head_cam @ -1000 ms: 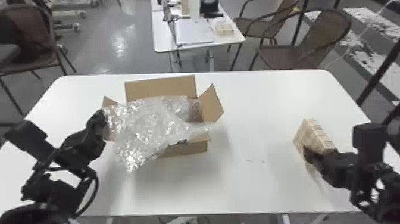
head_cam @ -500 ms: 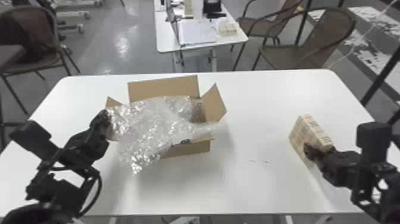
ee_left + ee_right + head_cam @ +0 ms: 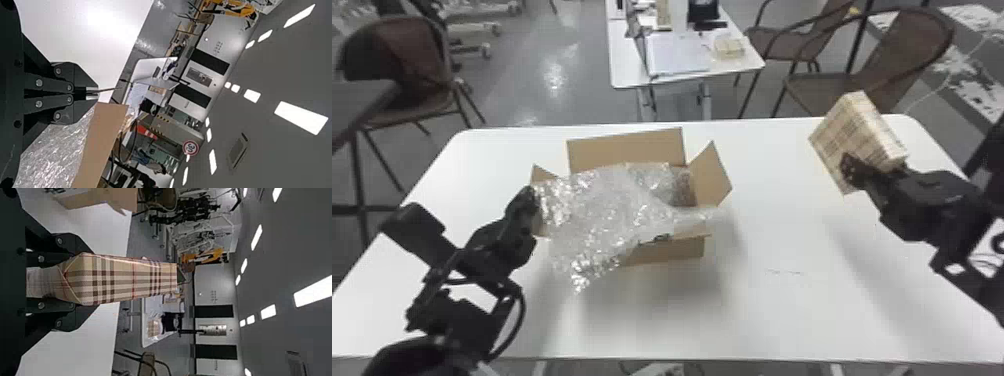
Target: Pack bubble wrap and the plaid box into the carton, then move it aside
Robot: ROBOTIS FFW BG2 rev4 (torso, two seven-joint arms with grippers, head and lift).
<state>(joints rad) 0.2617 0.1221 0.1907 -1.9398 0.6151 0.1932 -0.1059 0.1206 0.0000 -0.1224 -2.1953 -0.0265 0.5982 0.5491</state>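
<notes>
plaid box (image 3: 862, 135) pinched btwn r jaws, jutting out — l jaws nipping carton flap (image 3: 539, 175)

The plaid box (image 3: 129, 280) was beige, checked dark brown with thin red lines. The carton (image 3: 627, 150) was plain tan; bubble wrap (image 3: 607, 205), clear with silvery glints; table (image 3: 792, 315), white.

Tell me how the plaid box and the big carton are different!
The plaid box has a criss-cross pattern, but the carton is plain brown.
The plaid box is closed and smaller; the carton is bigger, with open flaps and bubble wrap bunched over it.
The plaid box is tilted in the right tool, while the carton sits on the table.
Both are boxes.
</notes>
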